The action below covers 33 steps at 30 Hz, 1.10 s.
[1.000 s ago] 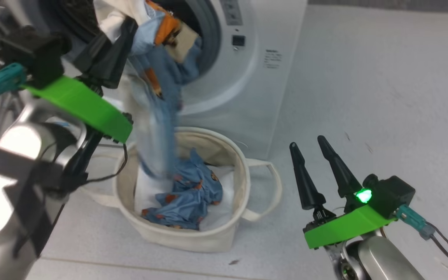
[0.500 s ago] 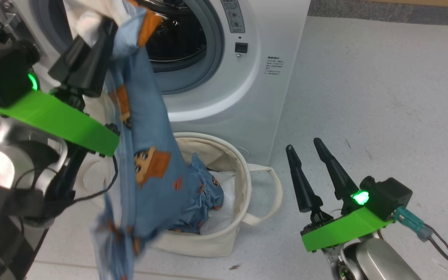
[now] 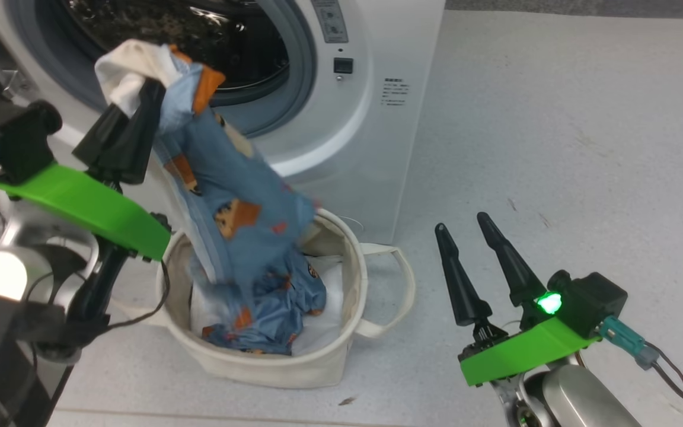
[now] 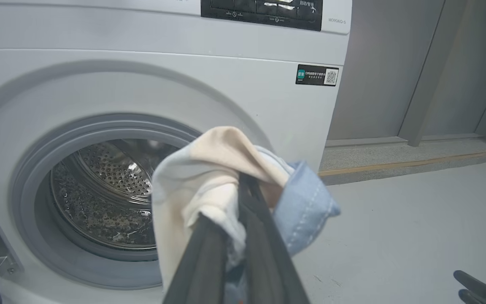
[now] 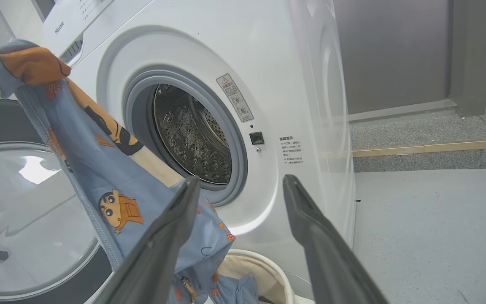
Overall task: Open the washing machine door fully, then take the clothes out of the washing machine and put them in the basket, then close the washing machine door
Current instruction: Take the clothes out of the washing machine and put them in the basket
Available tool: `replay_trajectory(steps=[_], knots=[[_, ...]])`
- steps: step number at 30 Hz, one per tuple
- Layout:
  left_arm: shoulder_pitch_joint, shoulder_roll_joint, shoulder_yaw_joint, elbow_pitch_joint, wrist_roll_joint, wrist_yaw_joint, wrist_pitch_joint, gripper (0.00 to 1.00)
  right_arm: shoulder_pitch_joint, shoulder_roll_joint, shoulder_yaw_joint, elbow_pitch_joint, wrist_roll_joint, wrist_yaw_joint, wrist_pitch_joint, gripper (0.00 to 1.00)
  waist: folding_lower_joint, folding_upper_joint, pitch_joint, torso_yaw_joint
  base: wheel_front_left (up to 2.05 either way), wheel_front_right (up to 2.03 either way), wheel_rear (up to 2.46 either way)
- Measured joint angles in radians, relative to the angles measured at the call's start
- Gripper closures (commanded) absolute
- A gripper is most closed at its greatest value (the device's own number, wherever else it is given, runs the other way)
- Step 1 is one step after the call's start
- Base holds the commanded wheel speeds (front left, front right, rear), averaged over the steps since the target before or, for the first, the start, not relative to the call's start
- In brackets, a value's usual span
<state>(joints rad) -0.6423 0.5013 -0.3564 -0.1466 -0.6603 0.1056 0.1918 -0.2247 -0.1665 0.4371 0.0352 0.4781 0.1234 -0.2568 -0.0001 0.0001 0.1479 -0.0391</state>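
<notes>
Pinching the clothes by a bunched cream-and-blue end in the left gripper, closed tight on the fabric, high above the far left side of the basket. A second ago, trailing out of the mouth of the washing machine behind the basket. Half a second ago, swinging past the basket's near rim with the tail outside it. Now hanging back over the basket, lower end dipping inside onto a blue piece already lying on the white lining. Some shift of the head camera between those moments too.

For the task: haul from drum to basket nearly done, with only a lowering and a release left, judging by the length of cloth above the rim. Worth waiting out the swing before release, to avoid draping part over the basket's edge onto the floor.

Behind the basket, bare steel in the drum as far as the wrist views reach, so probably nothing more to fetch. Left of the basket, swung wide open and yet to be shut, the washing machine door. Right of the basket and well apart from it, fingers spread and holding nothing, the right gripper. Nothing between the hanging cloth and the basket. Soft basket wall possibly close to the door's closing path, though hard to tell from here.
</notes>
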Motion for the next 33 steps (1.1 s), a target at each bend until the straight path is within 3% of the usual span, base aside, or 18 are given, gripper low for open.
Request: replay_trajectory(steps=[7,14,26,33], knots=[[0.044,-0.001,-0.003,0.096,-0.021,-0.003,-0.009,1.0,0.0,-0.001,0.001,0.005,0.0,0.0,0.0,0.0,0.0,0.0,0.012,-0.027,0.0,0.0,0.0],[0.075,-0.029,-0.019,0.272,-0.038,-0.056,-0.097,1.0,-0.001,-0.001,0.002,0.005,0.0,0.0,0.0,0.0,0.0,0.0,0.043,-0.048,0.0,0.0,0.0],[-0.042,-0.198,-0.035,0.702,-0.032,-0.16,-0.363,1.0,-0.046,-0.009,-0.008,-0.016,-0.001,0.0,0.0,0.0,0.0,0.0,0.146,-0.093,0.0,0.0,0.0],[-0.086,-0.28,-0.031,1.035,-0.072,-0.2,-0.406,1.0,-0.063,-0.009,-0.024,-0.033,-0.011,0.0,0.0,0.0,0.0,0.0,0.221,-0.148,0.0,0.0,0.0]])
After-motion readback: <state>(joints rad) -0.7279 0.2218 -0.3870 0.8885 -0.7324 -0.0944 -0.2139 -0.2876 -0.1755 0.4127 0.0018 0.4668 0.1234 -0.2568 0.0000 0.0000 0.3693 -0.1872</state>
